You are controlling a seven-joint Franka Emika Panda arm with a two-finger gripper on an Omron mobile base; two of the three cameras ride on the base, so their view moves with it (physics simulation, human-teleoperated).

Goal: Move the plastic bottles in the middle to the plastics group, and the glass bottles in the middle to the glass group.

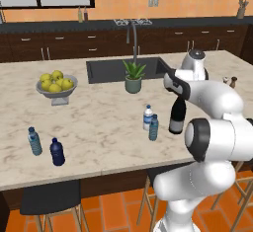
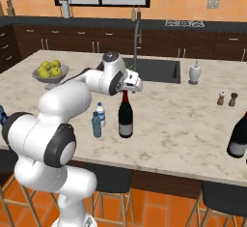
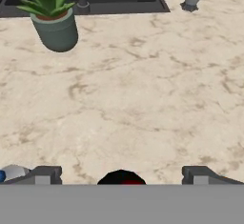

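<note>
Left base view: both plastic bottles [image 1: 150, 121] and the dark glass bottle [image 1: 177, 116] stand mid-table, unsorted; the plastics group [image 1: 46, 145] waits far left. The hand [image 3: 121, 174], jaws wide and empty, hovers above the glass bottle's top.

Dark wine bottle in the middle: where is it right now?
In the right base view the dark wine bottle stands upright mid-counter, directly under the open gripper, just right of the two small water bottles and in front of the sink.
</note>
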